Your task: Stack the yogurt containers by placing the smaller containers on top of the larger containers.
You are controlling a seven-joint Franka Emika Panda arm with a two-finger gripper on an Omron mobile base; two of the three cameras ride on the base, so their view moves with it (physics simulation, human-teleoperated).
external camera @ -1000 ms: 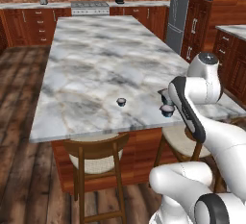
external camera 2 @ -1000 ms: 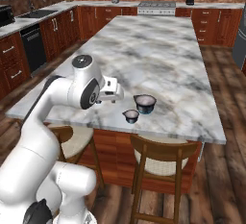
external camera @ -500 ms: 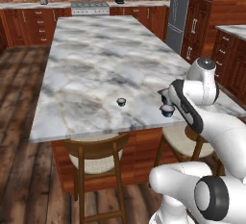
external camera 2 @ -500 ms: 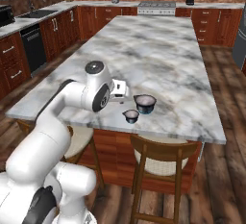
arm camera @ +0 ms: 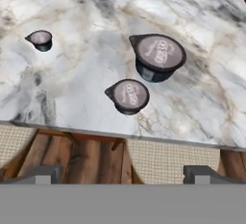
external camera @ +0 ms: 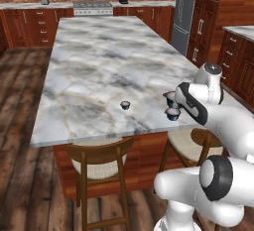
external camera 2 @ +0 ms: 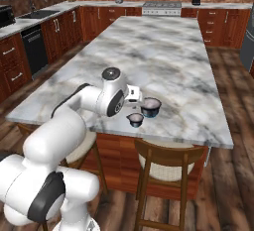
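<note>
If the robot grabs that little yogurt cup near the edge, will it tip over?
Probably not: the smaller yogurt cup looks squat and sits flat on the marble counter. It seems light, so a nudge might slide it. Its foil lid looks thin and easily dented.

In the left base view the arm's white body covers part of the larger cup [external camera: 171, 96], leaving only its left edge in sight, and the gripper itself is lost behind the forearm. In the right base view the hand's body masks the fingers, so how they stand cannot be read there. In the hand view the fingertips [arm camera: 44, 174] are in sight near the lower edge. The print on the lid of the mid-sized cup [arm camera: 128, 95] is too small to read.
</note>
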